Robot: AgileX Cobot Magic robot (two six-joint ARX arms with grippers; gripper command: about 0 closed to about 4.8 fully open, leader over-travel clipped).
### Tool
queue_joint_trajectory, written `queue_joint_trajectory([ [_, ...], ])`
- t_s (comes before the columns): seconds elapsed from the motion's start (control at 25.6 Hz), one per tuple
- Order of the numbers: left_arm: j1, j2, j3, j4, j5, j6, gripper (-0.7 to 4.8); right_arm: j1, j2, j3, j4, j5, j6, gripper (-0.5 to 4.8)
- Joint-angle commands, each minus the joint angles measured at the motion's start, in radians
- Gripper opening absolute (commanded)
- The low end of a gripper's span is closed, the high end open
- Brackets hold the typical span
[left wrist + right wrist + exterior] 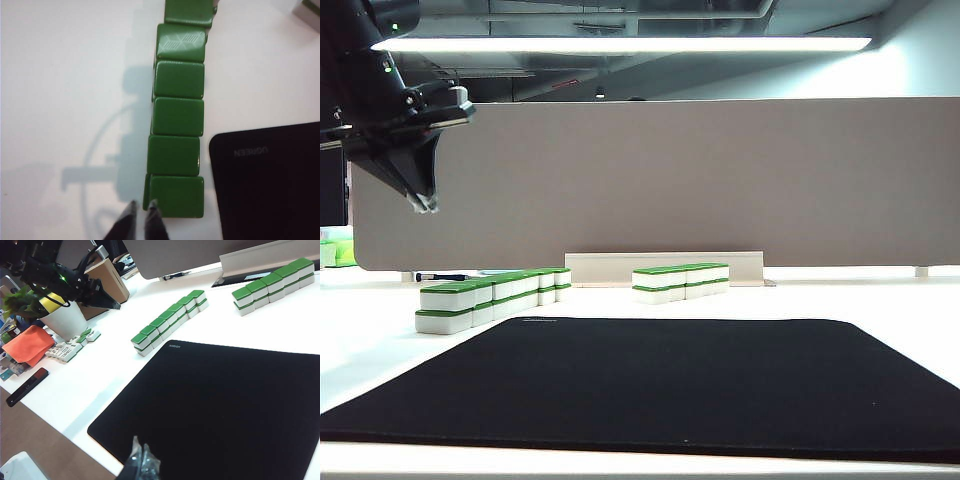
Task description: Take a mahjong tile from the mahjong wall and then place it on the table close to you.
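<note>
White table carries a black mat before a grey partition panel. High at far left hangs the left gripper, pinched closed and empty, above the near end of the mahjong wall. Right gripper, closed and empty, hovers over the mat's near edge.

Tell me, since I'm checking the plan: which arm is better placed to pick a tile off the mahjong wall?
Left. The left gripper hangs shut above the mahjong wall, at its end tile. The right gripper, also shut, sits over the black mat's near edge, far from the tiles.
</note>
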Motion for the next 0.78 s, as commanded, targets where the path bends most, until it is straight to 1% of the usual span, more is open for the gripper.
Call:
queue_joint_trajectory([
  [0.04, -0.006, 0.023, 0.003, -0.027, -0.003, 0.003, 1.14, 0.0, 0.003, 0.003, 0.011, -0.001, 0.0, -0.01],
  [0.16, -0.021, 0.053, 0.003, -0.033, -0.011, 0.004, 1.23, 0.0, 0.006, 0.003, 0.018, -0.001, 0.0, -0.02],
  [0.2, -0.032, 0.064, 0.003, -0.034, -0.011, 0.004, 1.41, 0.0, 0.006, 0.003, 0.017, -0.001, 0.0, -0.02],
  [0.23, -0.037, 0.068, 0.003, -0.035, -0.011, 0.004, 1.84, 0.0, 0.006, 0.003, 0.017, -0.001, 0.0, -0.02],
  [0.27, -0.052, 0.079, 0.003, -0.032, -0.024, 0.005, 2.9, 0.0, 0.006, 0.003, 0.017, -0.002, 0.0, -0.01],
  [0.31, -0.062, 0.088, 0.003, -0.032, -0.046, 0.004, 3.5, 0.0, 0.006, 0.003, 0.017, -0.002, 0.0, -0.01],
  [0.55, -0.075, 0.149, 0.003, -0.043, -0.088, 0.005, 3.5, 0.0, 0.006, 0.003, 0.017, -0.001, 0.0, -0.01],
  [0.78, -0.075, 0.202, 0.003, -0.042, -0.089, 0.004, 3.5, 0.0, 0.006, 0.003, 0.017, -0.001, 0.0, -0.01],
])
